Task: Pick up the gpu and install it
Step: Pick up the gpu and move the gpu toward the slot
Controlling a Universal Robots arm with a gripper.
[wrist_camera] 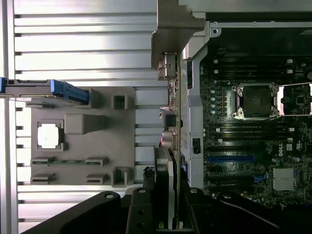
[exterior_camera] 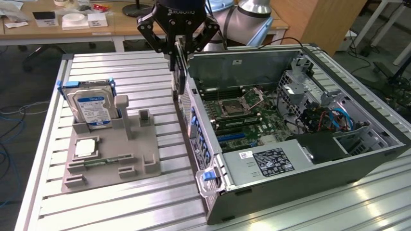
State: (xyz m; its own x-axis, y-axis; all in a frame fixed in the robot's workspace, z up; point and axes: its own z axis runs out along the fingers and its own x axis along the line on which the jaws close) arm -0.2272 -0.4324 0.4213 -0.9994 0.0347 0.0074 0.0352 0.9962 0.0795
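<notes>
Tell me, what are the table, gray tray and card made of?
The table looks like aluminium: silvery, shiny ribbed slats. The gray tray seems matte plastic: dull. The card in the gripper looks like dark circuit board with a metal end plate.

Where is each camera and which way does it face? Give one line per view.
Exterior view: off the arm, raised, angled down at grey fixture and open computer case; end effector gripping the gpu shows.
Wrist view: on the wrist, facing down past the fingers onto fixture and motherboard.
Both share the gpu, fixture and case.
</notes>
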